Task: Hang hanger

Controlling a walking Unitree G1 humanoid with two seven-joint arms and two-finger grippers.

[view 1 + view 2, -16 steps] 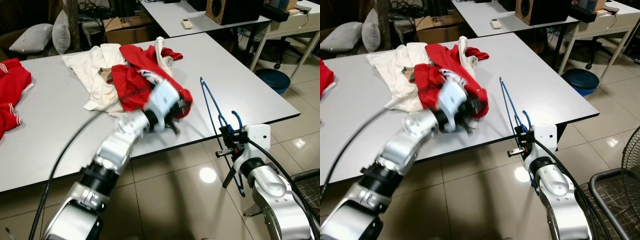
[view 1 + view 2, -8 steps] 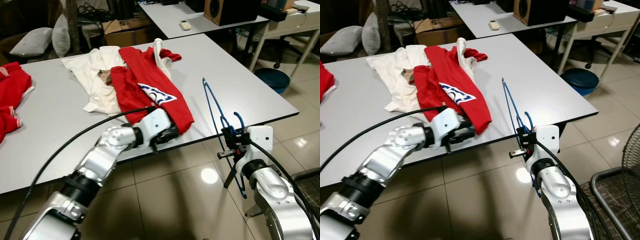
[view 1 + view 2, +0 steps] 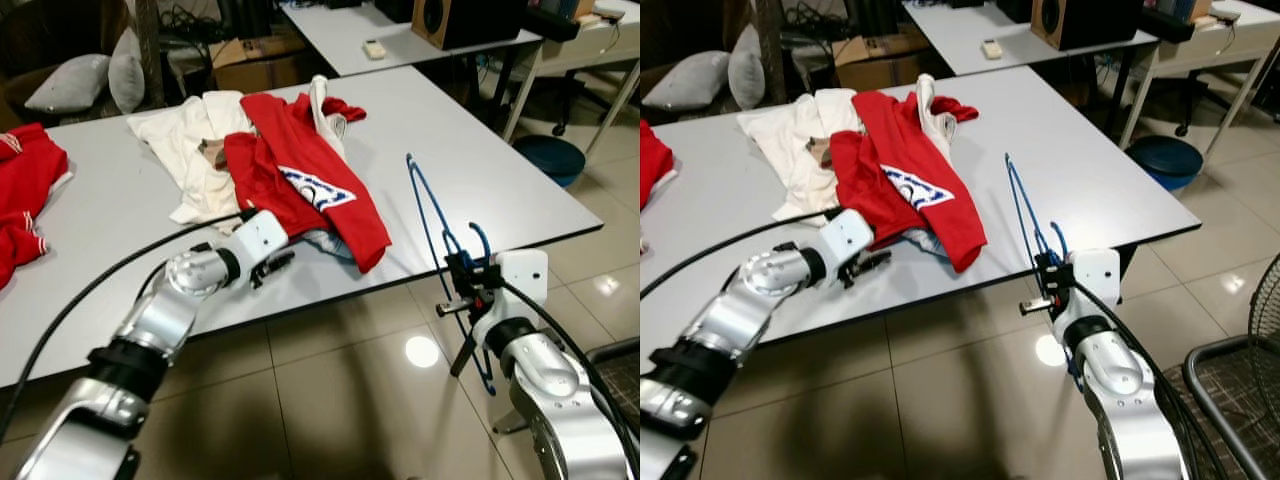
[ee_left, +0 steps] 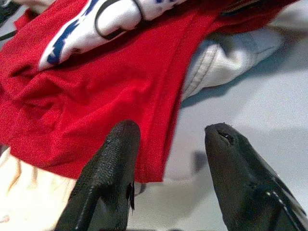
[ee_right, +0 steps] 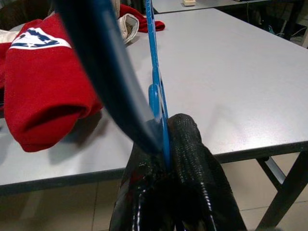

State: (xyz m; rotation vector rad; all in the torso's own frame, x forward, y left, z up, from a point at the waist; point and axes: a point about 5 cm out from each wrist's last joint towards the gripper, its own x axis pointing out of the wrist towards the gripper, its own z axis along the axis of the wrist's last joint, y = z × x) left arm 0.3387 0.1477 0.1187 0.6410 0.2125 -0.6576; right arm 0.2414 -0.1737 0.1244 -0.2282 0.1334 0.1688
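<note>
A blue hanger is held in the right tool, just off the bench edge, and rises tilted above the tool. The left tool is seen low over the bench, its fingers parted, just beside the hem of a red shirt. A cream garment is spread beyond it.

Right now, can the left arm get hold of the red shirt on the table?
Probably yes. The left gripper is open just at the hem of the red shirt, low over the table, with nothing between them. The right gripper is busy holding the blue hanger.
</note>
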